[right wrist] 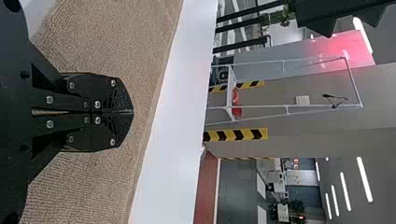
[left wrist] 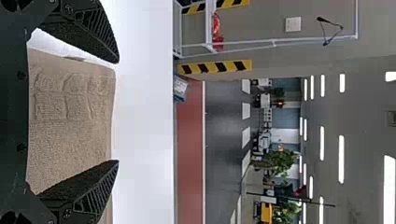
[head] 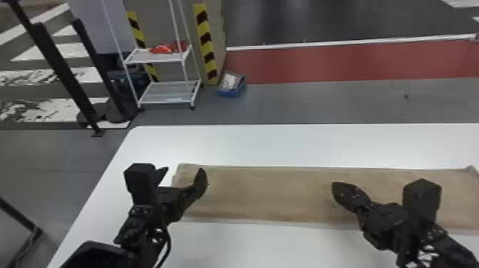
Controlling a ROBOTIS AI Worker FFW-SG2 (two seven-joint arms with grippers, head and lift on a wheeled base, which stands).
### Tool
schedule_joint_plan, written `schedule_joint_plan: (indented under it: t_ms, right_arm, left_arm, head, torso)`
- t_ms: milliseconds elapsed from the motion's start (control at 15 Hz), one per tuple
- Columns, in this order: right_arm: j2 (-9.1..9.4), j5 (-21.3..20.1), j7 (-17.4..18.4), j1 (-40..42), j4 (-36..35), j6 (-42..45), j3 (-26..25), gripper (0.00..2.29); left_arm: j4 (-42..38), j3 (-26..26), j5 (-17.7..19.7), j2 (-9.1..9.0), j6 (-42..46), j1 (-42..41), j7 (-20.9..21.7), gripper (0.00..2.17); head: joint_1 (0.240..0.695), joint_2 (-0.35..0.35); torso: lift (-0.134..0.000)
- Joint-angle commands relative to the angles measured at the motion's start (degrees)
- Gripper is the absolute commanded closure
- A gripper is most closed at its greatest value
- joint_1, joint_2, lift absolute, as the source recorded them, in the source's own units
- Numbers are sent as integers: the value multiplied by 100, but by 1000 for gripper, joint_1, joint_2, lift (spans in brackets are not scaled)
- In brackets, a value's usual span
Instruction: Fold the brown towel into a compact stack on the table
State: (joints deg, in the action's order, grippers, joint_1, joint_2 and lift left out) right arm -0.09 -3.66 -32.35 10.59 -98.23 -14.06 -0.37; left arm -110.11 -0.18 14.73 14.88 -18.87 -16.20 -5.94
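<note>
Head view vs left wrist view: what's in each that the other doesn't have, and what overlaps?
Head view: the right arm's black gripper, over the long brown towel, and the rounded far-left corner of the white table.

Left wrist view: long white ceiling lights, leafy green plants and a square white wall plate.

Both: the left arm's open black gripper, the towel, the table, the red floor strip and the yellow-and-black striped posts.
</note>
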Motion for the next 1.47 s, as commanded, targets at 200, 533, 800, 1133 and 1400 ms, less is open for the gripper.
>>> schedule_joint_plan:
  t_ms: [200, 533, 800, 1133, 1400]
  right_arm:
    - [14, 49, 1, 84, 32, 144, -7, 1683]
    - [14, 58, 1, 137, 32, 179, -7, 1683]
    - [14, 23, 10, 145, 24, 179, 2, 1683]
    - [14, 5, 36, 145, 24, 179, 11, 1683]
    - [14, 23, 45, 128, 24, 161, 28, 1683]
  left_arm:
    - [288, 132, -14, -11, -376, 214, 58, 215]
    - [376, 378, -5, -20, -1185, 319, 190, 215]
    - [367, 396, -5, -11, -1203, 310, 234, 262]
    - [332, 404, -14, -11, -1519, 354, 339, 549]
    - [227, 387, -14, -55, -1607, 372, 419, 1028]
  head:
    - [695, 190]
    - [695, 213]
    - [695, 229]
    - [695, 225]
    - [695, 222]
  torso:
    - [-125]
    - [-125]
    - [-125]
    - [-125]
    - [-125]
